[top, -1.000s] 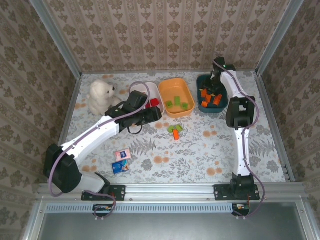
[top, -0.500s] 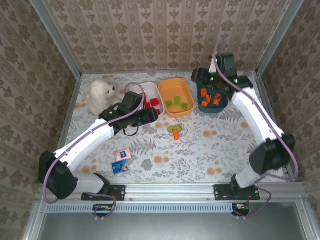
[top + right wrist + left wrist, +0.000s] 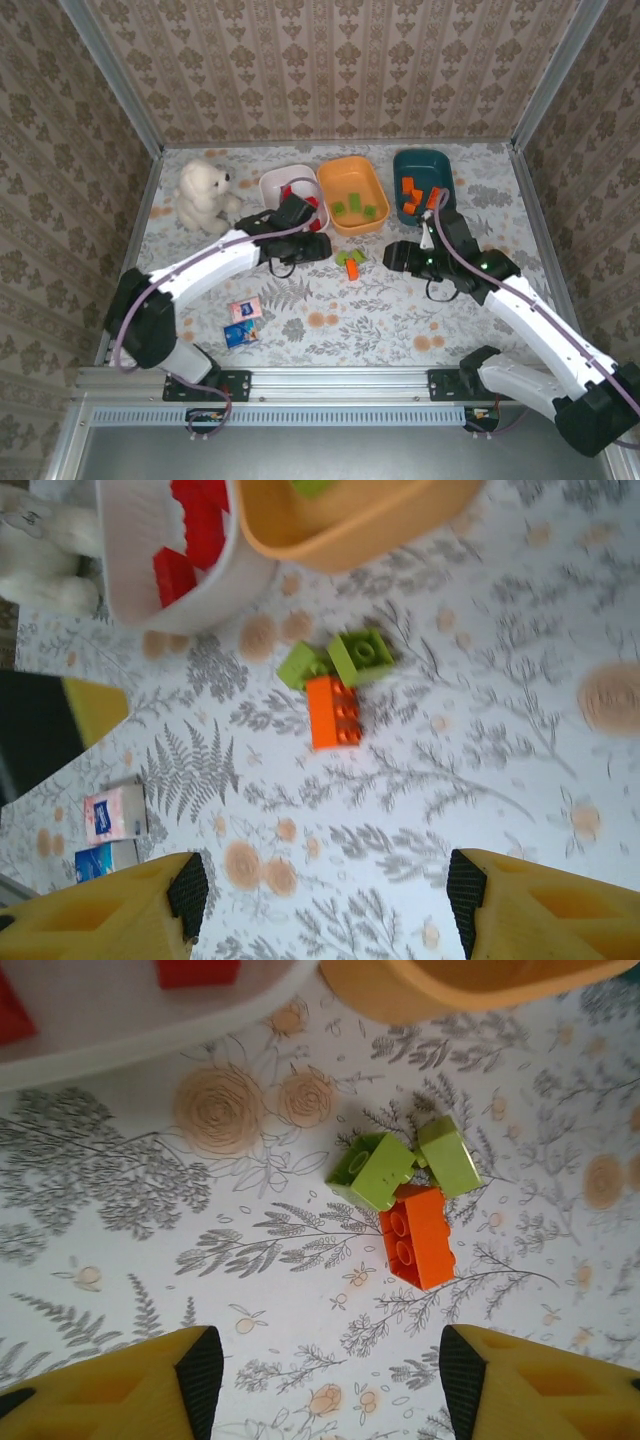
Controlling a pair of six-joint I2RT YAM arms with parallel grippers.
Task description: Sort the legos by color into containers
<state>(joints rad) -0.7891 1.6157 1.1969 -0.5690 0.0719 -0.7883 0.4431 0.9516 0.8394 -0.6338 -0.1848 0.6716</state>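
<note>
Three loose legos lie together on the floral table: two green bricks (image 3: 375, 1170) (image 3: 450, 1155) and an orange brick (image 3: 418, 1235), also seen from above as a cluster (image 3: 350, 262). My left gripper (image 3: 326, 246) (image 3: 328, 1380) hovers just left of them, open and empty. From the right, my right gripper (image 3: 386, 256) (image 3: 327, 895) faces the same cluster, open and empty, with the orange brick (image 3: 334, 712) ahead of it. The white bin (image 3: 272, 180) holds red bricks, the orange bin (image 3: 352, 180) green ones, the teal bin (image 3: 415, 162) orange ones.
A white plush bear (image 3: 203, 193) sits at the back left. Two flat printed squares, pink (image 3: 245, 311) and blue (image 3: 240, 333), lie near the front left. The three bins line the back, and metal rails edge the table.
The right arm has swung from over the teal bin down to mid-table, facing the loose bricks. The left gripper has moved lower beside the white bin.
</note>
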